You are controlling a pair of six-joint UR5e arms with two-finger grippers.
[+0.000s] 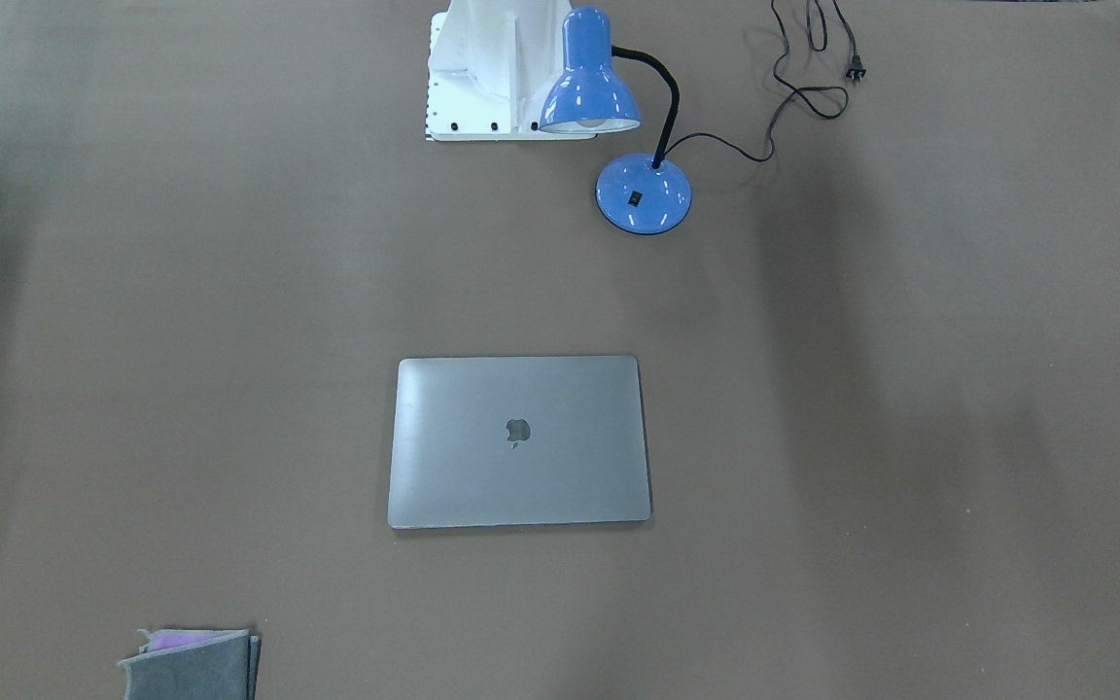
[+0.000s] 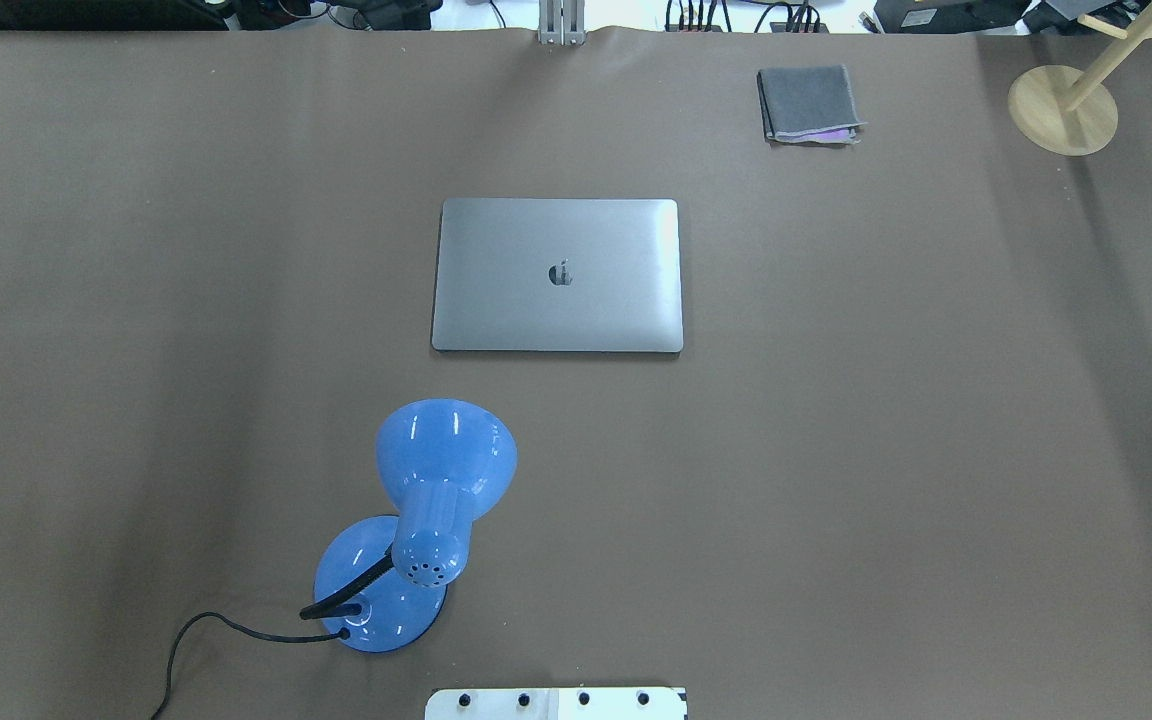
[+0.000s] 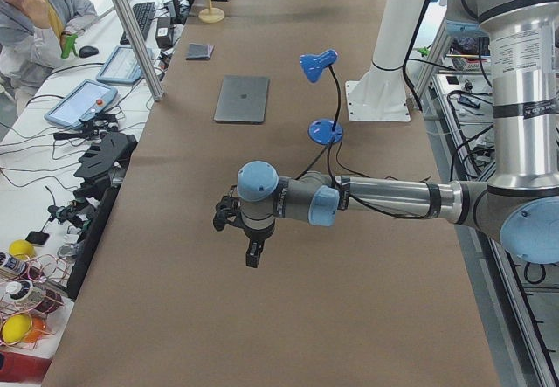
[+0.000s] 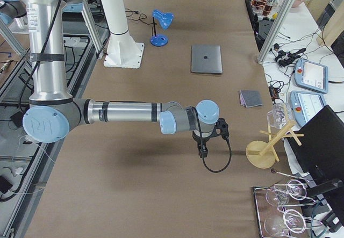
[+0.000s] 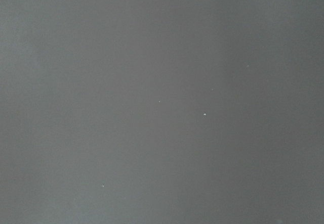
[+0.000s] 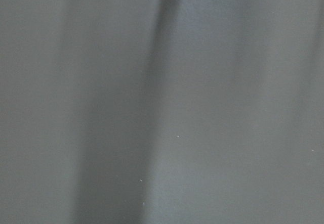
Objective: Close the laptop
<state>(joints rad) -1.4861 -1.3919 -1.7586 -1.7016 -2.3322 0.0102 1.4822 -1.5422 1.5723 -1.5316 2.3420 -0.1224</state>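
Note:
The space-grey laptop (image 1: 519,442) lies flat on the brown table with its lid down and the dark apple logo facing up. It also shows in the overhead view (image 2: 557,275) and far off in both side views (image 3: 242,99) (image 4: 206,58). My left gripper (image 3: 251,256) shows in the exterior left view, and its tip at the front view's right edge, far from the laptop at the table's left end. My right gripper (image 4: 202,151) shows only in the exterior right view, far from the laptop at the right end. I cannot tell whether either is open or shut. Both wrist views show only bare table.
A blue desk lamp (image 2: 406,540) stands near the robot's base, with its black cord (image 1: 803,92) trailing on the table. A folded grey cloth (image 2: 808,104) lies at the far right. A wooden stand (image 2: 1064,108) is at the far right corner.

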